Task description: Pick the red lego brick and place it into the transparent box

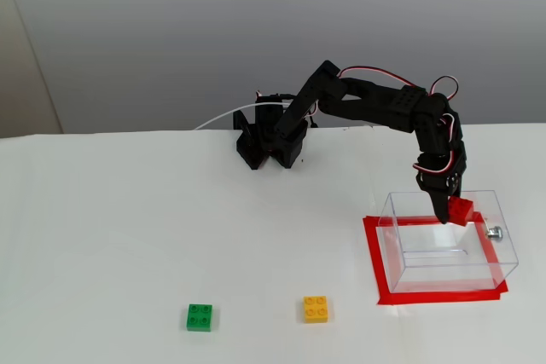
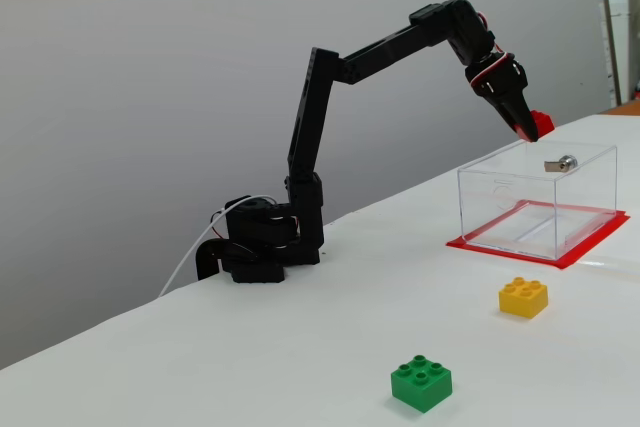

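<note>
The red lego brick [image 1: 461, 210] is held clamped at the tips of the gripper [image 1: 450, 213], whose jaws are closed on it, and is carried in the air just above the open top of the transparent box [image 1: 444, 272]. In one fixed view it is seen just inside the box's back edge, on the side of the small silver knob [image 1: 494, 232]; in the other fixed view the brick [image 2: 541, 124] is shown above the rim, clear of the walls. A release here is judged risky: the brick appears to be over the rim rather than the middle (depth is hard to read), so it could strike the wall and bounce out onto the red tape rectangle [image 1: 373, 259]. Only a corner seems gripped, so an early slip is possible. The yellow studded brick [image 1: 316, 309] and green studded brick [image 1: 200, 316] lie well apart, untouched.
</note>
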`<state>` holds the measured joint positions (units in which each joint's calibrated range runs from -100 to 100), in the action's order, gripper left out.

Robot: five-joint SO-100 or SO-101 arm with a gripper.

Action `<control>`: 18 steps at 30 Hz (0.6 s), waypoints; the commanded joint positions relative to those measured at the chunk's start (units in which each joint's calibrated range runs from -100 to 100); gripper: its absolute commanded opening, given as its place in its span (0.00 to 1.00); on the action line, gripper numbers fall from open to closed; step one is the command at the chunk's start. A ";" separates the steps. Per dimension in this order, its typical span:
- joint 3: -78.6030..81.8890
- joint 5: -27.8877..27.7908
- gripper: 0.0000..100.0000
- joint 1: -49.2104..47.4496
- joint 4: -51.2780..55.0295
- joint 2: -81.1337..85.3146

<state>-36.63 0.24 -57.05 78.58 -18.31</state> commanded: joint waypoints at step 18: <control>-1.53 0.12 0.25 0.30 0.10 0.36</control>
<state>-36.63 0.24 -57.05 78.58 -18.31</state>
